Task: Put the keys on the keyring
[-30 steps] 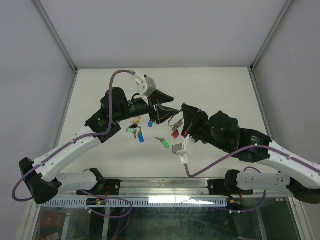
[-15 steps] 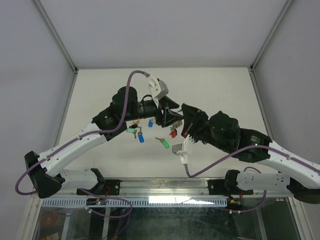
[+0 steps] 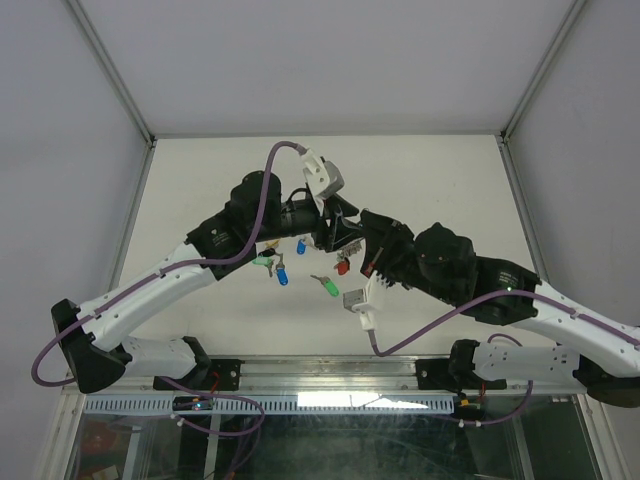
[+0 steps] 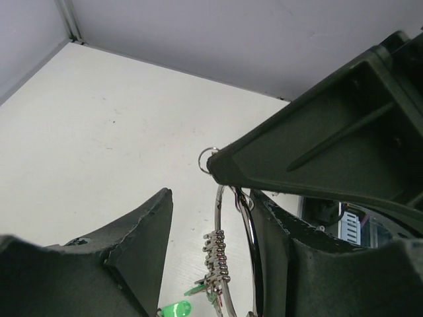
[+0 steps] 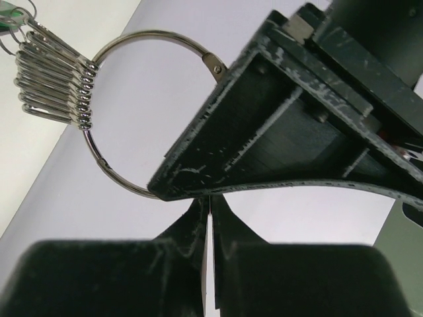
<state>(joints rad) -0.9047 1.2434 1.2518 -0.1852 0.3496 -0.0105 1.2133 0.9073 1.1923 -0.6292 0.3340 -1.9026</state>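
The keyring (image 5: 125, 112) is a thin silver ring carrying a bunch of small metal clips. My right gripper (image 5: 209, 201) is shut on its lower arc and holds it above the table. A red-capped key (image 3: 343, 267) hangs below it. My left gripper (image 4: 211, 195) is open, and the keyring (image 4: 221, 231) stands between its fingers, close to the right finger (image 4: 284, 257). In the top view the left gripper (image 3: 338, 230) and the right gripper (image 3: 360, 238) meet at mid-table. Loose keys lie on the table: blue (image 3: 300, 246), blue (image 3: 283, 276), green (image 3: 329, 289), teal (image 3: 264, 262).
The white table (image 3: 430, 180) is walled by grey panels on three sides. A grey camera sits under the right wrist. The arm bases and a metal rail (image 3: 330, 375) run along the near edge.
My left arm has shifted slightly right beside the right gripper, and its open fingers now straddle the keyring. The right arm has barely moved. The loose keys have stayed in place.
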